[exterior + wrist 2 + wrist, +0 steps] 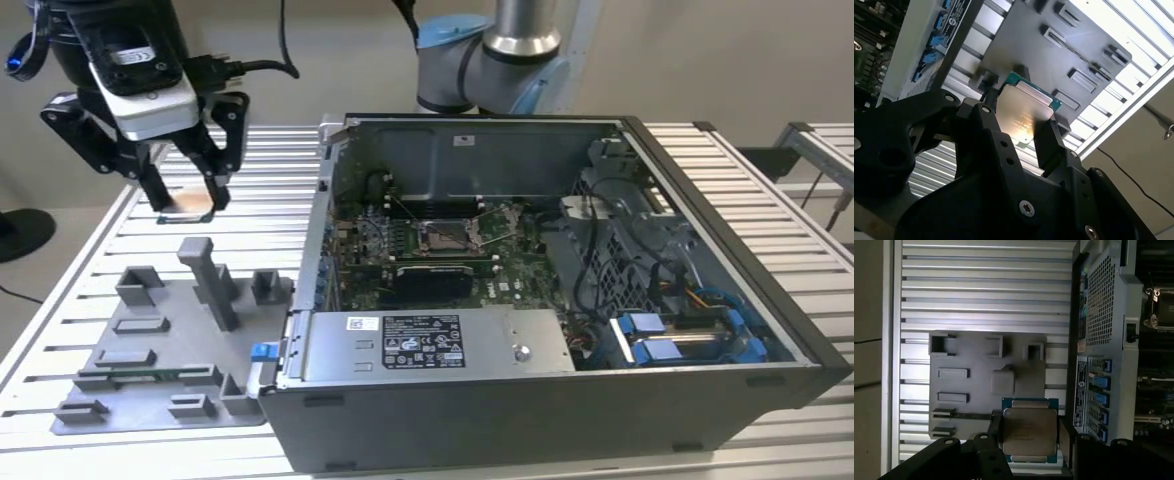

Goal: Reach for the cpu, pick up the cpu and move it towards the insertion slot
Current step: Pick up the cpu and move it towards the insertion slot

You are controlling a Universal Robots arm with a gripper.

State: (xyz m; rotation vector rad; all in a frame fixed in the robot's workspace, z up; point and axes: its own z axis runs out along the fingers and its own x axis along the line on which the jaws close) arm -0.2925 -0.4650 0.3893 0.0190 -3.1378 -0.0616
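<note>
My gripper (188, 200) hangs above the slatted table at the exterior view's left, shut on the cpu (191, 204), whose tan face shows between the black fingers. In both wrist views the cpu (1024, 112) (1029, 432) is a thin silver square with a green edge, clamped on two opposite sides and lifted off the grey fixture plate (979, 385). The insertion slot (443, 237), a shiny metal frame with a dark centre, lies on the motherboard inside the open computer case (561, 400), well towards the exterior view's right of the gripper.
The grey fixture plate (160, 400) with upright posts and pockets lies below the gripper, near the table's front. The case's left wall (324, 200) stands between the gripper and the motherboard. Cables and blue drive brackets (667, 335) fill the case's right side.
</note>
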